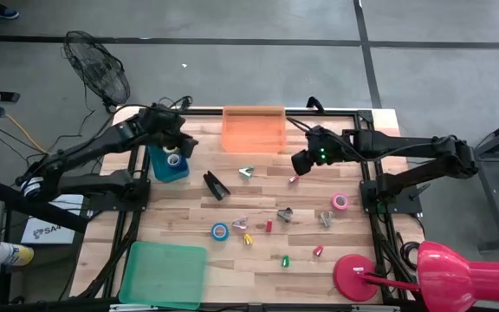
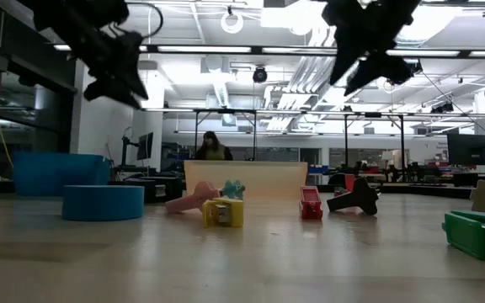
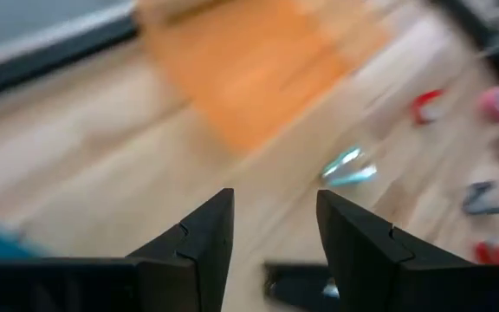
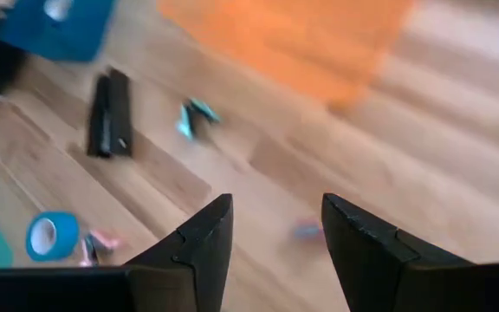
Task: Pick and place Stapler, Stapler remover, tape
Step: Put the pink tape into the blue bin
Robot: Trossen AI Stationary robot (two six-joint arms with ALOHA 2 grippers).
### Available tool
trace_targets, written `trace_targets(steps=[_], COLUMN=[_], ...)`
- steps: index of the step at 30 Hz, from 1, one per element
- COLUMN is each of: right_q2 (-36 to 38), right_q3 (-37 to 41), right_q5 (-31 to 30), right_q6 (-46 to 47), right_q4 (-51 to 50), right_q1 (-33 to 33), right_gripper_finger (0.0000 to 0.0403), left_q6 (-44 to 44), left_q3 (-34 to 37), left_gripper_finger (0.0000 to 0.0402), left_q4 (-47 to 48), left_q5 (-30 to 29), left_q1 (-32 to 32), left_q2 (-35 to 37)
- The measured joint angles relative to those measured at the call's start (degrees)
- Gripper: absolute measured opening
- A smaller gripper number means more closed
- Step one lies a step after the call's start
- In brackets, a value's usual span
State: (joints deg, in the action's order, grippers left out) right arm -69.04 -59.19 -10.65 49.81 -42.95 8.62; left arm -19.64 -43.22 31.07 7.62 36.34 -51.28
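The black stapler [image 1: 216, 185] lies flat on the wooden table between the two arms; the right wrist view shows the stapler [image 4: 111, 113] too. A blue tape roll [image 1: 220, 231] and a pink tape roll [image 1: 340, 201] lie flat nearer the front. Small staple removers are scattered about, among them a teal one [image 1: 246, 172] and a grey one [image 1: 284, 214]. My left gripper [image 1: 181, 147] hangs open above the blue container [image 1: 170, 165]. My right gripper [image 1: 300, 165] hangs open above the table, right of the teal remover. Both are raised, as the low view shows, and hold nothing.
An orange tray [image 1: 254, 128] sits at the far edge and a green tray [image 1: 165, 273] at the near left corner. The blue container holds a blue tape roll. A red lamp base [image 1: 356, 279] stands near right. Small pencil sharpeners lie along the front.
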Motion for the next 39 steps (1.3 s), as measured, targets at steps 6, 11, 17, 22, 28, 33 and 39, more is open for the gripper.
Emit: trace_targets(steps=[6,11,17,22,28,33,39], right_q2=[0.0,-0.03,-2.45,-6.98,-13.68,-17.43,-17.54], right_q3=[-0.01,-0.01,0.01,0.01,0.01,0.05,1.21], right_q5=[4.69,4.15,3.56,4.19,7.1,8.5,9.09], right_q6=[10.05,18.56,27.61,31.23,32.46,32.23,32.55], right_q4=[-11.75,-19.22,-24.58,-26.46,-27.23,-30.1,-30.06], right_q1=[-0.08,-2.66,-6.86,-10.0,-11.04,-11.04,-11.04], right_gripper_finger=[0.0169,0.0169,0.0169,0.0169,0.0169,0.0169,0.0169], left_q6=[5.63,6.68,7.83,7.83,7.85,7.89,9.36], left_q3=[0.0,-0.04,-0.04,-0.04,-0.04,-0.04,-0.02], left_gripper_finger=[0.0163,0.0163,0.0163,0.0163,0.0163,0.0163,0.0163], left_q4=[-8.26,-10.5,-9.94,-9.9,-9.88,-8.46,-4.85], left_q5=[7.53,10.34,10.53,10.68,11.42,11.5,11.38], left_q1=[0.0,-0.02,-0.02,-0.02,-0.02,-0.02,0.0], left_q2=[2.36,2.49,2.44,2.44,2.42,2.42,2.42])
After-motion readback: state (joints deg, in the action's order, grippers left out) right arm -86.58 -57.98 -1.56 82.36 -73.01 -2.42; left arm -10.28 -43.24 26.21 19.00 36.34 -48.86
